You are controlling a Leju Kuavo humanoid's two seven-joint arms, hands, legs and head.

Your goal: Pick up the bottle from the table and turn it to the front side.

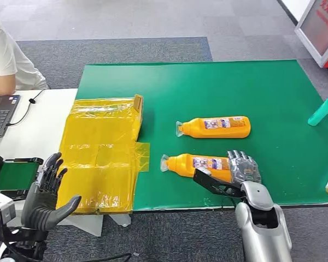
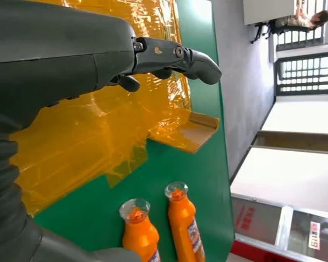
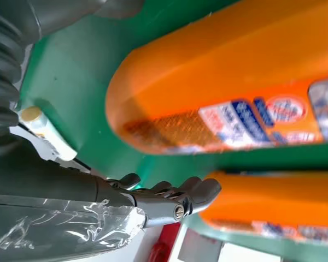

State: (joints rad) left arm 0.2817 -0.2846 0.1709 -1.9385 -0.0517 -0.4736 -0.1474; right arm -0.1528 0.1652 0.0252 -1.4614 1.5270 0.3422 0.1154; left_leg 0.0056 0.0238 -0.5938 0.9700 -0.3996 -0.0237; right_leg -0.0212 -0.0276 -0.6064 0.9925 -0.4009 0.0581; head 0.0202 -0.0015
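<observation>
The nearer orange bottle (image 1: 197,164) lies on its side close to the worktop's (image 1: 277,93) front edge, clear cap pointing toward the cardboard box wrapped in yellow tape. The right hand (image 1: 242,168) is at its base end, dark fingers held open beside the bottle's end with a film-wrapped back; they do not clamp the bottle. In the right wrist view the bottle's rounded, glossy body (image 3: 236,93) sits just beside the thumb. A second orange bottle (image 1: 215,127), same smooth tapered shape with a printed label, lies parallel, farther from the front edge. The left hand (image 1: 47,191) hovers off the worktop's left front corner, fingers spread, holding nothing. The worktop is matte green; the tape on the box is crinkled and shiny.
</observation>
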